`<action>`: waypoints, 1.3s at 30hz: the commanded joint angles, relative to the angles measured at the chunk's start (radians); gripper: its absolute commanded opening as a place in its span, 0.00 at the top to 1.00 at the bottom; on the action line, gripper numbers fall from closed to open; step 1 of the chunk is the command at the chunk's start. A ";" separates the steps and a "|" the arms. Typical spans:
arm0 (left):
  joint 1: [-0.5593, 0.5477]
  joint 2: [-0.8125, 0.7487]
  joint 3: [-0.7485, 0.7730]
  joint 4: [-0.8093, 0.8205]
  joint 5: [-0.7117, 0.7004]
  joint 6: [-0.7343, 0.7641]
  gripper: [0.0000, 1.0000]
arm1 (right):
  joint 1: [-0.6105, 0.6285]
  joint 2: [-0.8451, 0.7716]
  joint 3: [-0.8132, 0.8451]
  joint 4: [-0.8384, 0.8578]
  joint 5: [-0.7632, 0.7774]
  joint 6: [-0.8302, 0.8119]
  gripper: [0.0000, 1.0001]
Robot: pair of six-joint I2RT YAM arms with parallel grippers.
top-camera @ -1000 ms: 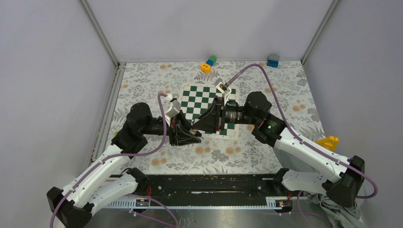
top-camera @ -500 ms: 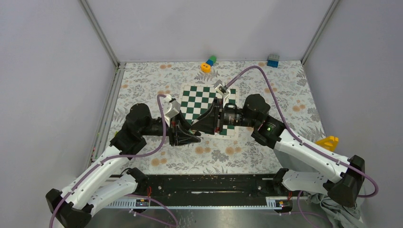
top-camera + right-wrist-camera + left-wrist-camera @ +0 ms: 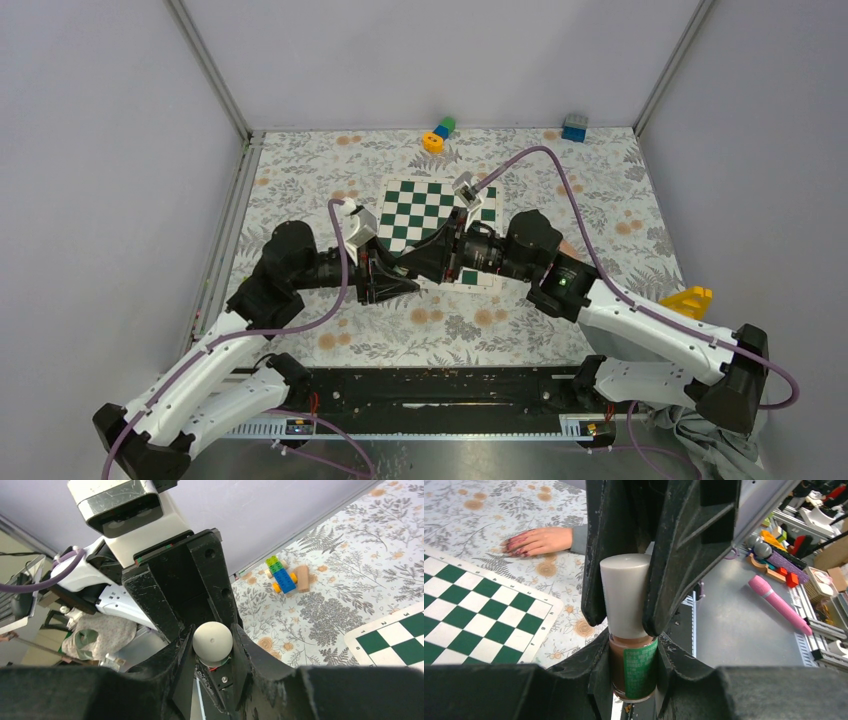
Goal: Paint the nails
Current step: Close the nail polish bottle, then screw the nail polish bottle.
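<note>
painting hasn't really started, going by this. the left tool (image 3: 634, 650) is clamped on the glass body of a little polish bottle (image 3: 634, 667), and the right tool (image 3: 212, 642) comes in from the opposite side, pinched on its cap (image 3: 624, 595). the cap is still seated on the bottle with no brush out, so this looks like the twist-it-open step. opening it, loading the brush and doing every nail is all left.

the nails (image 3: 516, 550) sit well off up and left of the left tool in its wrist view. they're on a hand (image 3: 540, 540) with a grey sleeve (image 3: 579, 539), lying flat on the floral tabletop (image 3: 489, 510) past the chessboard (image 3: 474, 620) corner. they already look reddish-pink, hard to say if that's fresh.

the bottle is a brownish cylinder with a shiny green label. the cap is matte off-white, tall and round-topped, probably slippery plastic. the tool fingers are chunky black, scuffed and angular.
</note>
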 commanded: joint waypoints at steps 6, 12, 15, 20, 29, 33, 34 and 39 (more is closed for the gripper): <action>0.005 -0.024 0.010 0.038 -0.302 0.051 1.00 | 0.092 0.066 0.023 -0.077 0.199 0.195 1.00; 0.005 0.004 0.021 -0.017 -0.411 0.078 1.00 | 0.102 0.161 0.105 -0.162 0.265 0.318 1.00; 0.004 0.010 0.028 -0.045 -0.477 0.097 1.00 | 0.109 0.192 0.139 -0.210 0.291 0.358 1.00; 0.004 0.017 0.045 -0.095 -0.562 0.138 1.00 | 0.130 0.225 0.201 -0.322 0.357 0.355 1.00; -0.004 -0.005 0.039 -0.101 -0.524 0.196 1.00 | 0.130 0.227 0.208 -0.309 0.358 0.350 0.83; -0.015 -0.019 0.033 -0.097 -0.480 0.217 1.00 | 0.130 0.214 0.204 -0.288 0.359 0.330 0.64; -0.018 -0.023 0.031 -0.095 -0.470 0.220 1.00 | 0.130 0.209 0.202 -0.288 0.358 0.325 0.60; -0.030 -0.036 0.023 -0.088 -0.431 0.223 1.00 | 0.130 0.179 0.189 -0.288 0.388 0.298 0.47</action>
